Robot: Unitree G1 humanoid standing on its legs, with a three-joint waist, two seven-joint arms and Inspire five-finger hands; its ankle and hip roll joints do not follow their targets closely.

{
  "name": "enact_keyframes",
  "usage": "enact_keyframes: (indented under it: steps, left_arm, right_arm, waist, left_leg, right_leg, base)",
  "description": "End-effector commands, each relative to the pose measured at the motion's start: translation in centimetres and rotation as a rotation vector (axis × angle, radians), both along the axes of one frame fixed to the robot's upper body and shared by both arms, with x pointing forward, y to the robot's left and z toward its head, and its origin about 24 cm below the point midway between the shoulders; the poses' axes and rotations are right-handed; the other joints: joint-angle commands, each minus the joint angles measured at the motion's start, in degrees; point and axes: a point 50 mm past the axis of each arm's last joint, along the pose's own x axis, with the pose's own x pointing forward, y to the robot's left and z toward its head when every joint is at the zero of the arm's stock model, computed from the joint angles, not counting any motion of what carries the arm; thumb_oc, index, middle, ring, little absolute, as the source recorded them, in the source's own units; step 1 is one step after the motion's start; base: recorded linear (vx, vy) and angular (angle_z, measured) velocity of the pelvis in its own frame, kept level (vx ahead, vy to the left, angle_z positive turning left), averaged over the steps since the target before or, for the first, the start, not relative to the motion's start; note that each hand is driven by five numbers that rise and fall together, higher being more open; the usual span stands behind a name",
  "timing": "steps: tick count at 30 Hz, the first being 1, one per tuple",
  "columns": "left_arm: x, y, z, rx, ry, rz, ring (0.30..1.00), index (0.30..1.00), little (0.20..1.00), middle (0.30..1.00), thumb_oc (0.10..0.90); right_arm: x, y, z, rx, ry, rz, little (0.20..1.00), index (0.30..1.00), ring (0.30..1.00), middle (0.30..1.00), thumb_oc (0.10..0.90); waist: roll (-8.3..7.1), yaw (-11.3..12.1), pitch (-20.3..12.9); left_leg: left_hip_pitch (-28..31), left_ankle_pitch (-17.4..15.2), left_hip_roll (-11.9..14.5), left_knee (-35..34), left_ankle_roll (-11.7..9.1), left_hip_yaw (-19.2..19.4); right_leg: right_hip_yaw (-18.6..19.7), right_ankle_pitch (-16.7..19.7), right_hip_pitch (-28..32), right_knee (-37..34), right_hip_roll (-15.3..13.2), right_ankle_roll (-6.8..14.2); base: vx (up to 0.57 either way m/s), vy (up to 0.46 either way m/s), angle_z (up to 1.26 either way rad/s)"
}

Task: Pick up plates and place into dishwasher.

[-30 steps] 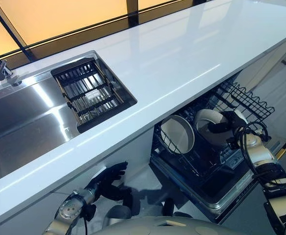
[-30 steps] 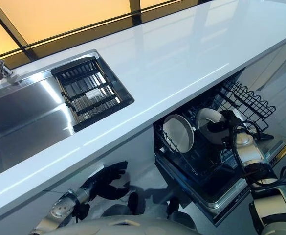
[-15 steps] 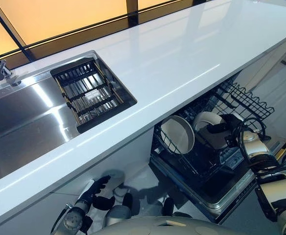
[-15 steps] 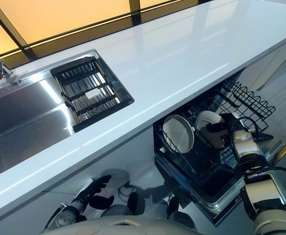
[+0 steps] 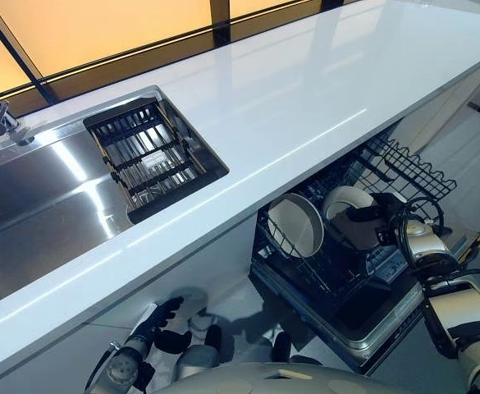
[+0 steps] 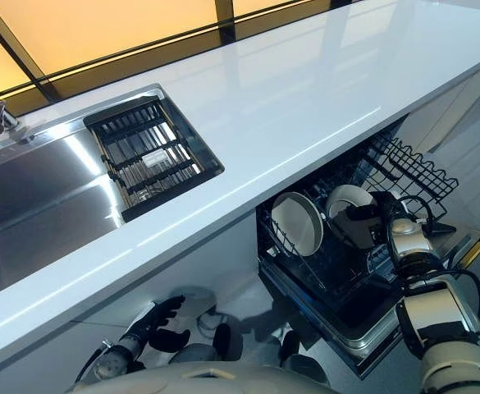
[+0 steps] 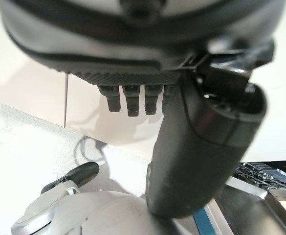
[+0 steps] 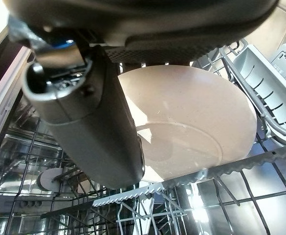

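While I read the left eye view: my right hand sits on the second plate in the dishwasher rack; a second ago that plate leaned further toward the door, and now it stands closer to the first plate, both on edge with a gap between them.
Left eye view, other arm: my left hand hangs below the countertop, and it has dropped and drawn in since a second ago, when it was raised and splayed.
Right eye view: same layout; the sink with its dark drain basket holds no plate that I can see.
Left wrist view: my left hand holds nothing, fingers straight and apart.
Right wrist view: the second plate rests in the rack tines; my thumb lies across its face, the fingers are hidden behind it, so I cannot tell whether I am gripping.
Meaning for the task: I judge the plate is seated, and release plus withdrawal is what remains.
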Motion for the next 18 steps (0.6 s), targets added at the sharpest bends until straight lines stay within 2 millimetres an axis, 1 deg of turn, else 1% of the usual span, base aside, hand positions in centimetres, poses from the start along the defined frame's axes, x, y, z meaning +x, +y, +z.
enact_keyframes:
  steps: [1,3,7,8,9,10,14,18]
  left_arm:
    - [3.5,-0.4,1.4,0.01,-0.112,-0.029,0.9,0.9,0.9,0.9,0.8]
    - [3.8,-0.8,1.6,0.007,-0.125,-0.058,0.9,0.9,0.9,0.9,0.8]
    - [3.8,-0.8,1.8,0.007,-0.134,-0.055,0.9,0.9,0.9,0.9,0.8]
    - [3.8,-0.8,1.9,0.007,-0.137,-0.051,0.9,0.9,0.9,0.9,0.8]
    - [3.8,-0.7,2.0,0.008,-0.139,-0.049,0.9,0.9,0.9,0.9,0.8]
    - [3.8,-0.7,2.1,0.011,-0.141,-0.048,0.9,0.9,0.9,0.9,0.8]
    - [4.0,-0.5,2.6,0.017,-0.147,-0.06,0.9,0.9,0.9,0.9,0.8]
    - [4.0,-0.4,3.0,0.018,-0.156,-0.072,0.9,0.9,0.9,0.9,0.8]
  right_arm:
    - [2.7,5.0,0.4,0.108,-0.002,0.206,0.2,0.3,0.3,0.3,0.1]
    - [3.1,5.5,0.8,0.088,-0.009,0.267,0.2,0.3,0.3,0.3,0.1]
    - [3.3,6.1,1.2,0.068,-0.029,0.333,0.2,0.3,0.3,0.3,0.1]
    - [3.3,6.4,1.4,0.054,-0.05,0.352,0.381,0.455,0.455,0.455,0.281]
    - [3.3,6.5,1.6,0.045,-0.065,0.361,0.667,0.7,0.7,0.7,0.567]
    - [3.3,6.7,1.8,0.037,-0.086,0.37,0.9,0.9,0.9,0.9,0.8]
    - [3.3,7.1,3.1,0.012,-0.181,0.394,0.9,0.9,0.9,0.9,0.8]
    - [2.9,7.6,3.5,0.0,-0.215,0.413,0.9,0.9,0.9,0.9,0.8]
  waist:
    - [-0.27,3.1,1.3]
    - [-0.1,3.3,1.4]
    - [-0.03,3.2,1.5]
    - [-0.07,3.2,1.5]
    - [-0.1,3.1,1.5]
    - [-0.18,3.0,1.5]
    - [-0.46,2.3,1.7]
    - [-0.61,1.5,1.8]
  left_leg:
    - [-1.5,-2.0,-3.2,0.1,2.0,1.1]
    - [-1.7,-1.9,-3.3,0.1,2.0,0.8]
    - [-1.7,-1.8,-3.3,0.1,1.9,0.8]
    - [-1.7,-1.7,-3.3,0.1,1.9,0.9]
    - [-1.7,-1.7,-3.3,0.1,1.9,0.9]
    - [-1.7,-1.7,-3.2,0.1,1.9,0.9]
    - [-1.6,-1.7,-3.1,0.1,1.9,1.5]
    - [-1.5,-1.9,-3.0,0.1,1.9,2.1]
  right_leg:
    - [0.4,-1.0,1.5,0.8,-1.0,2.0]
    - [0.2,-1.0,1.5,0.7,-1.0,2.0]
    - [0.1,-1.0,1.4,0.7,-1.1,2.0]
    - [0.0,-1.0,1.5,0.7,-1.1,2.0]
    - [0.0,-1.0,1.5,0.7,-1.1,2.0]
    - [-0.1,-1.0,1.5,0.8,-1.0,2.0]
    - [-0.1,-0.8,1.4,0.8,-1.0,2.2]
    - [0.2,-0.7,1.3,0.8,-0.9,2.4]
  base:
    - [-0.03,0.002,0.03]
    - [-0.04,0.012,0.05]
    - [-0.02,0.013,0.05]
    - [0.0,0.0,0.0]
    - [0.0,0.0,0.0]
    - [0.0,0.0,0.0]
    - [0.0,0.0,0.0]
    - [-0.01,0.002,-0.01]
